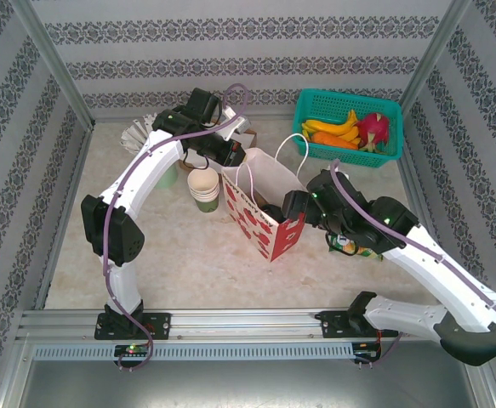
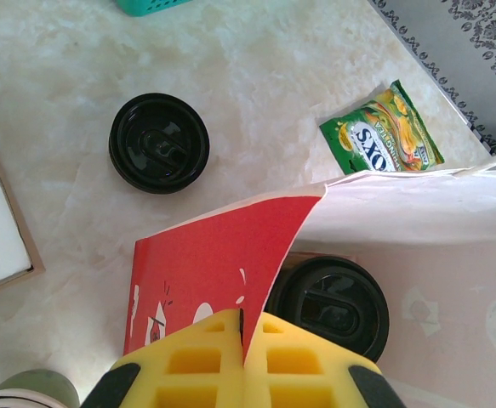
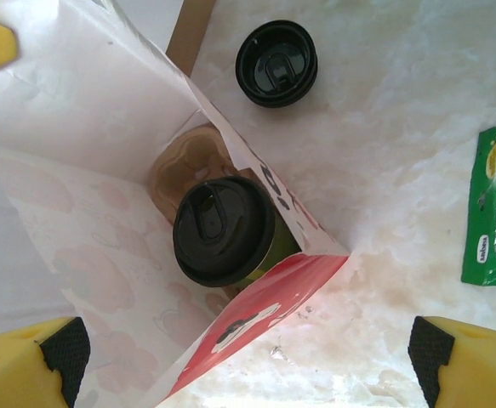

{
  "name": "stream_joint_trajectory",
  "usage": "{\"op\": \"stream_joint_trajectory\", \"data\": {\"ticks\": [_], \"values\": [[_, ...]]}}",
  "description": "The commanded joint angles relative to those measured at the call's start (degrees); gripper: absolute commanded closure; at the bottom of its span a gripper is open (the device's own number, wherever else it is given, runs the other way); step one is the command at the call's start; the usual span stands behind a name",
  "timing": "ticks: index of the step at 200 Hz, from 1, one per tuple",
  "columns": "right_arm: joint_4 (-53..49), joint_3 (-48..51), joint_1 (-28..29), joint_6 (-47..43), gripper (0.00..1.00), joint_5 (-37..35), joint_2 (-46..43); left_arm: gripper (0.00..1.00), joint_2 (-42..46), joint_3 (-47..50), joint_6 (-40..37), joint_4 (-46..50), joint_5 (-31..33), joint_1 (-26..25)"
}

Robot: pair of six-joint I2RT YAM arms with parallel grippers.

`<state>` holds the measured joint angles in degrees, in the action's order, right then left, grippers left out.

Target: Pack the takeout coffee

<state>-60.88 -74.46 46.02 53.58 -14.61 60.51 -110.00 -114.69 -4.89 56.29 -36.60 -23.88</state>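
One lidded cup (image 3: 224, 229) stands inside the paper bag (image 3: 77, 127), right gripper (image 3: 248, 353) spread wide above it; the right wrist view reveals its cardboard carrier (image 3: 173, 157). Left wrist view: left gripper (image 2: 243, 344) pinches the bag rim; a black lid sits outside on the table (image 2: 273, 68).

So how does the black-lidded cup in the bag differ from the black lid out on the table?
The cup in the bag sits inside the paper bag, on a brown carrier; the lid on the table lies outside, on bare tabletop. The cup shows a green side under its lid; the table lid shows only its black top, so a cup beneath cannot be confirmed. Both are round and black.
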Motion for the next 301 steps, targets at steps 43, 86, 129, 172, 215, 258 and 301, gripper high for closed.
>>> {"op": "stream_joint_trajectory", "data": {"ticks": [43,86,129,172,215,258,301], "values": [[11.7,8.9,-0.3,10.3,0.02,5.3,0.0,1.00,-1.3,-0.8,2.1,-1.5,-0.4,0.4],[15.9,10.8,-3.8,9.1,0.03,8.4,0.7,0.99,-0.4,-0.7,4.4,-0.9,-0.5,0.4],[14.2,6.3,-8.1,1.5,0.09,12.5,5.3,0.98,3.6,4.6,10.9,-0.6,2.8,0.4],[12.6,3.0,-13.9,-6.4,0.16,18.3,9.4,0.91,11.8,14.8,19.2,-4.1,2.4,0.2],[6.3,-4.2,-16.6,-14.5,0.19,20.2,15.9,0.87,18.0,22.8,24.1,-4.7,2.3,0.1],[3.2,-9.6,-16.8,-20.5,0.22,20.7,20.8,0.80,21.9,27.0,25.5,-6.0,-2.0,0.0],[4.9,-12.3,-16.8,-27.0,0.24,25.2,24.1,0.72,26.0,30.1,25.6,-6.3,-0.4,-0.1]]}}
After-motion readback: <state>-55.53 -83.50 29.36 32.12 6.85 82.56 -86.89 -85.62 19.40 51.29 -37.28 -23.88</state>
